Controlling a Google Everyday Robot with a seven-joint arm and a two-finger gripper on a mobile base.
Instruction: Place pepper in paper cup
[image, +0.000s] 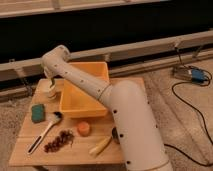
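The paper cup (48, 92) is short, wide and cream-white and stands at the table's far left, left of the yellow tub (85, 89). My arm reaches over the tub to the left, and the gripper (51, 82) hangs right above the cup's rim, pointing down. A small dark slender shape shows at the gripper's tip, just over the cup. I cannot tell whether it is the pepper. No pepper lies anywhere else on the table.
On the wooden table (22, 150) lie a green sponge (37, 112), a spoon (44, 132), dark grapes (59, 140), an orange disc (83, 129) and a corn cob (100, 146). A dark can (114, 135) is half hidden by my arm. Cables and a blue device (198, 75) lie on the floor at right.
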